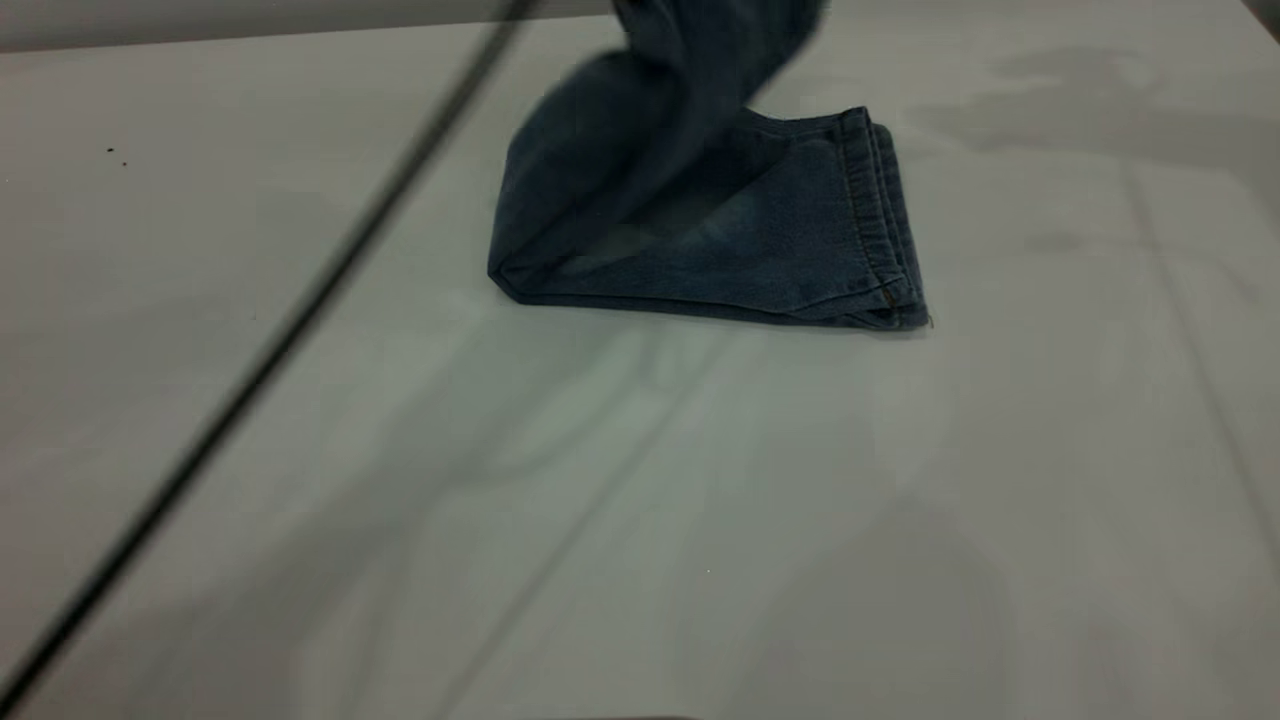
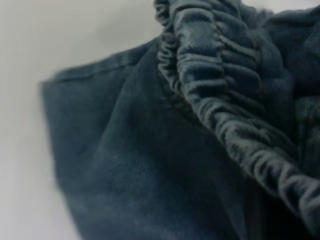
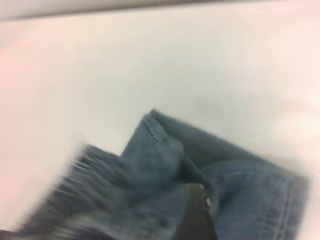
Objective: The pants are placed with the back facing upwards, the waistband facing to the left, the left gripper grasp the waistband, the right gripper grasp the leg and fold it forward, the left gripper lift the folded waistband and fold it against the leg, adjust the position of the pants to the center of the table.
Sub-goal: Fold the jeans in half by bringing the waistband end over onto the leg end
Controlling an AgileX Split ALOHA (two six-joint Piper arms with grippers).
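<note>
Denim pants, dark blue with a pale faded patch, lie folded lengthwise on the far middle of the pale grey surface in the exterior view. One long fold edge faces the camera, and the stacked, flat-stitched hems of the leg sit at the right end, their layers nearly flush. The left part of the garment rises off the surface in a blurred, dark drape that runs up out of the top of the picture.

From the left wrist camera the waistband fills much of the picture: a thick, gathered elastic band, ruffled into tight ridges, curving over smoother denim, with a stitched edge showing against the pale surface beyond. The left arm's jaws do not show in any view, so whether they are clamped on the cloth cannot be told.

From the right wrist camera, a folded corner of the denim pokes up, with blurred ruffles to one side and a stitched hem at the picture's edge. A dark part of what may be the right gripper overlaps the cloth; its jaws cannot be made out.

A thin dark cable crosses the exterior view diagonally, close to the lens.
</note>
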